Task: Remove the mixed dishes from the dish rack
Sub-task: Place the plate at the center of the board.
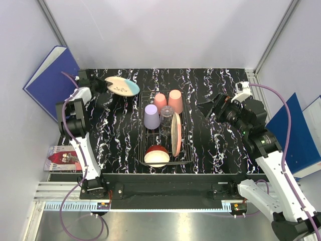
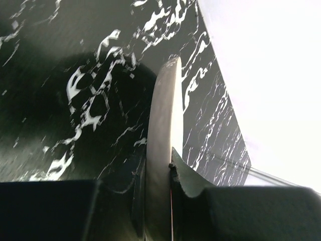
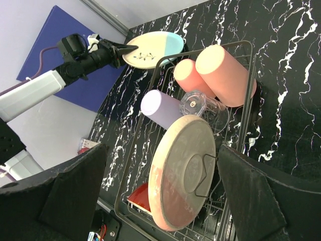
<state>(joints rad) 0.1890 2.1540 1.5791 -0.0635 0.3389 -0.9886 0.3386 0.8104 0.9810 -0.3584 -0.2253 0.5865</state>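
The wire dish rack (image 1: 186, 150) stands mid-table and holds two salmon-pink cups (image 1: 175, 101), a lavender cup (image 1: 151, 116), a clear glass (image 1: 166, 114), an upright salmon-pink plate (image 1: 176, 134) and a red bowl (image 1: 157, 155). My left gripper (image 1: 104, 83) is shut on the rim of the blue-and-cream plate (image 1: 123, 86), held above the table's far left; the plate's edge (image 2: 163, 150) sits between the jaws. My right gripper (image 1: 210, 108) is open and empty, to the right of the rack, facing the pink plate (image 3: 183, 178), the cups (image 3: 220, 73) and the rack (image 3: 239, 130).
A blue binder (image 1: 50, 80) leans at the far left wall and another (image 1: 296, 135) at the right. A printed card (image 1: 62, 158) lies off the left table edge. White walls close the back.
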